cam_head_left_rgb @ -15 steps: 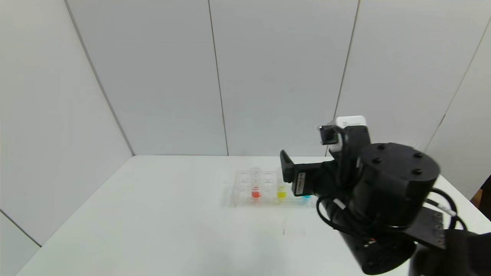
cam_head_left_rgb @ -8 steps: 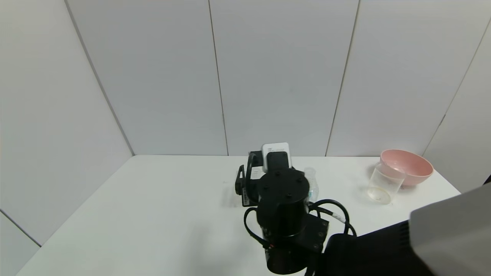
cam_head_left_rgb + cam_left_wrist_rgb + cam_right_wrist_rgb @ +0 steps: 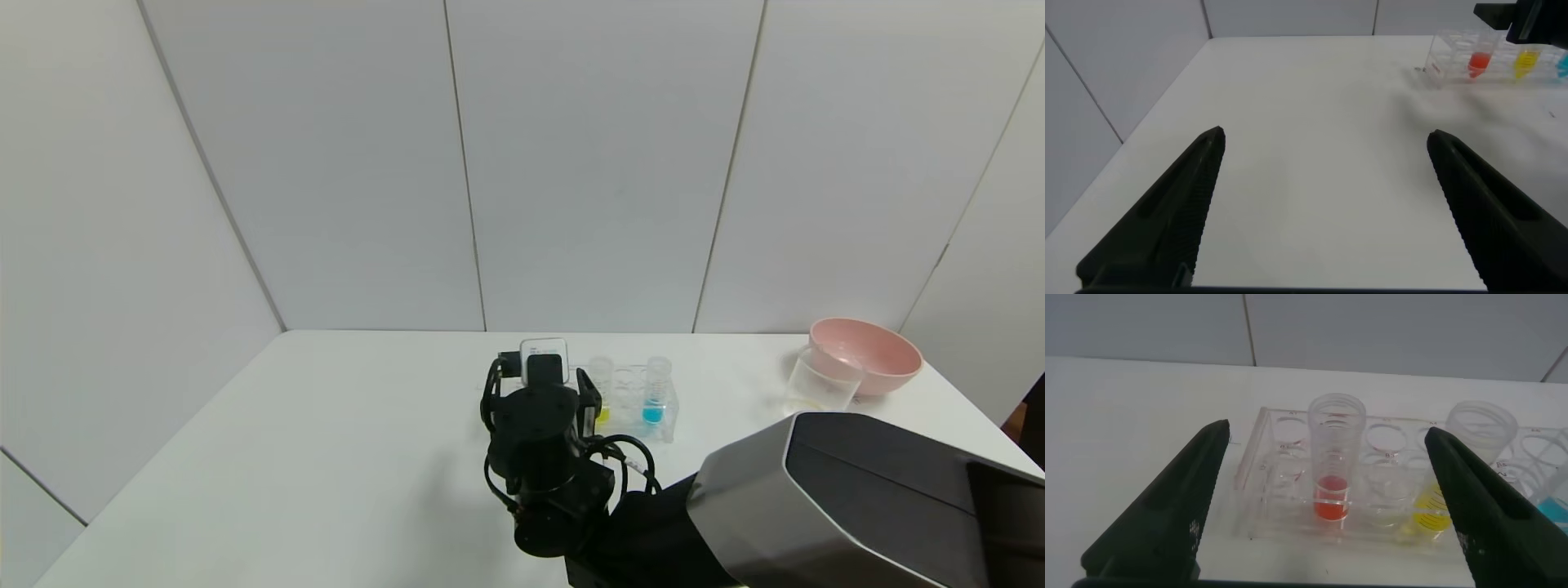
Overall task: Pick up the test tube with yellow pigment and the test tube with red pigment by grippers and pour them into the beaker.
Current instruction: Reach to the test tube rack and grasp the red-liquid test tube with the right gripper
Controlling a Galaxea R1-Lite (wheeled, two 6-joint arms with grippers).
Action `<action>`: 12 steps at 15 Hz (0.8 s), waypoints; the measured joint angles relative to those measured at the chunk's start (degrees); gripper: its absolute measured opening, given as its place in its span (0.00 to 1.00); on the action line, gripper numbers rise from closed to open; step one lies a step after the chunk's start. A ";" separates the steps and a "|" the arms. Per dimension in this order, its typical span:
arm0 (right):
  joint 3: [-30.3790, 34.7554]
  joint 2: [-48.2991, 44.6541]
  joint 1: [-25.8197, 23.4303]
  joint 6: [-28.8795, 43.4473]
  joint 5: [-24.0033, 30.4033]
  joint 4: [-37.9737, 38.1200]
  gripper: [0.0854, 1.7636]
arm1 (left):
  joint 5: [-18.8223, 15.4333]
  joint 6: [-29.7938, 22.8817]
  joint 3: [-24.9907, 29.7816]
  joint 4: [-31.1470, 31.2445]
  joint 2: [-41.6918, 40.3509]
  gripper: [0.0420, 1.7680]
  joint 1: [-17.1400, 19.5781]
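— Where are the tubes?
— In the clear rack (image 3: pixel 1388 478) near the bench's (image 3: pixel 326 457) back edge; red tube (image 3: pixel 1333 469) upright, yellow tube (image 3: pixel 1474 469) beside it; beaker (image 3: pixel 819 381) by the pink bowl (image 3: pixel 867 354) at the back right corner.
— The grippers?
— Right gripper (image 3: pixel 1331 498) faces the red tube, jaws apart, not touching; left gripper (image 3: pixel 1327 204) over the bench toward the left edge, jaws apart, empty.

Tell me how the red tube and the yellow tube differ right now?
The red tube holds orange-red liquid at its bottom; the yellow tube holds yellow. The red tube stands centred between the open fingers of the right gripper, while the yellow tube stands off to one side, by one finger. The red tube shows whole; the yellow tube is partly hidden by that finger. Both are clear and stand upright in the same rack.
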 joint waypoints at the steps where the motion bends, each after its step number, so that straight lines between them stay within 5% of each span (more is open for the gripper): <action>1: -1.32 1.02 -0.67 1.12 0.56 0.65 0.97 | 0.00 0.00 0.00 0.00 0.00 1.00 0.00; 12: -7.91 7.20 -4.30 1.61 4.28 2.55 0.97 | 0.00 0.00 0.00 0.00 0.00 1.00 0.00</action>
